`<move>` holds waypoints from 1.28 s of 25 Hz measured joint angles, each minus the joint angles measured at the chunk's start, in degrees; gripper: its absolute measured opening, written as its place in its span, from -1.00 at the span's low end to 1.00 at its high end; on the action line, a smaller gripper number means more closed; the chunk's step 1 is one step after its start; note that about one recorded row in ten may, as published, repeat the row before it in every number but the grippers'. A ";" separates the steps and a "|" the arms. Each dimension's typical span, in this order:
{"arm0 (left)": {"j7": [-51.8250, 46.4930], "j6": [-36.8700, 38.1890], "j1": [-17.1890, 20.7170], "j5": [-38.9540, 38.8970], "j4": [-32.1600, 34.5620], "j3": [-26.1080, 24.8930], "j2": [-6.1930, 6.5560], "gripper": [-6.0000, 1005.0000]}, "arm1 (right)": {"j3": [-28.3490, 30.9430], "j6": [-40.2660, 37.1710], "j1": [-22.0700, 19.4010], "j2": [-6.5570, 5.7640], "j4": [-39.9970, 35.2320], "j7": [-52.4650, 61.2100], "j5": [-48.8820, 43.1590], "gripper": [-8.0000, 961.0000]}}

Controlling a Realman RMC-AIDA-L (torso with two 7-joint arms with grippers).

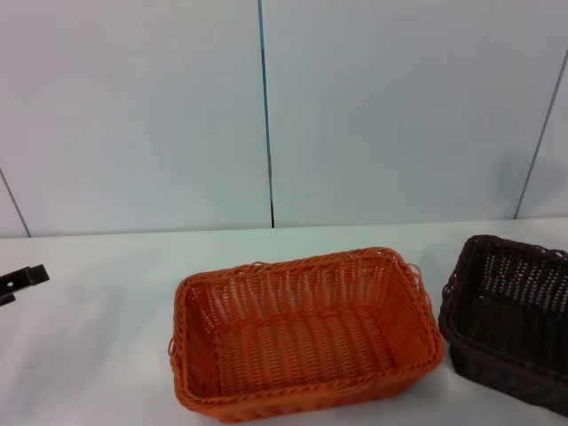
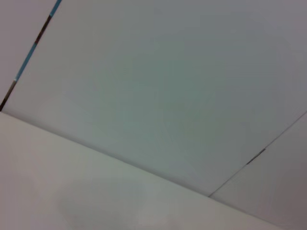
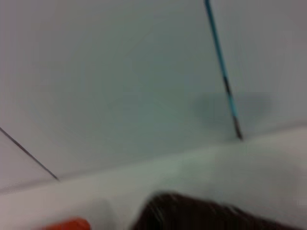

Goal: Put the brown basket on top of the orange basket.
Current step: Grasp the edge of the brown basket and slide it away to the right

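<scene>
The orange basket (image 1: 306, 333) sits upright on the table, the brown basket (image 1: 508, 318) just beside it on the right.

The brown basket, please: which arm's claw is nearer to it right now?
Probably the right. Its wrist camera shows the brown basket close below, though the claw itself is unseen. The left claw sits at the table's far left edge, beyond the orange basket.

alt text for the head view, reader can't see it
An empty orange basket sits upright on a white table, with a dark brown basket beside it to the robot's right, cut off by the frame. The left claw barely shows at the left edge.
</scene>
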 joint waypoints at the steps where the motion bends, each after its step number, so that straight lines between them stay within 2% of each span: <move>1: -0.08 0.00 -0.01 0.09 0.00 0.00 0.04 0.75 | 0.49 -1.75 0.34 -0.16 0.51 0.20 -1.63 0.87; 7: -0.18 0.01 -0.03 0.66 -0.08 -0.14 0.16 0.75 | 1.25 -5.88 -0.44 -1.70 0.86 1.13 -5.83 0.87; 8: -0.25 0.01 -0.02 0.75 -0.05 -0.18 0.18 0.75 | 1.50 -6.17 -1.15 -2.27 -0.09 1.14 -6.44 0.87; 9: -0.29 0.02 0.00 0.76 -0.05 -0.24 0.18 0.75 | 1.50 -6.17 -1.15 -2.27 -0.09 1.14 -6.44 0.87; 14: -0.76 0.06 0.03 1.39 -0.02 -0.69 0.37 0.74 | 1.44 -7.62 -2.22 -3.78 -4.01 0.77 -9.89 0.87; 21: -0.77 0.00 -0.55 1.46 -0.23 -0.60 0.60 0.74 | 1.65 -6.07 -2.76 -2.72 -6.31 -0.68 -16.53 0.87; 27: -0.74 -0.03 -0.34 1.72 -0.37 -0.80 0.68 0.74 | 1.66 -4.03 -3.92 -2.54 -6.95 -1.26 -16.94 0.87; 32: -0.86 0.00 -0.20 2.23 -0.40 -1.00 0.69 0.74 | 1.09 -0.69 -5.03 -0.89 -7.11 -1.80 -17.10 0.87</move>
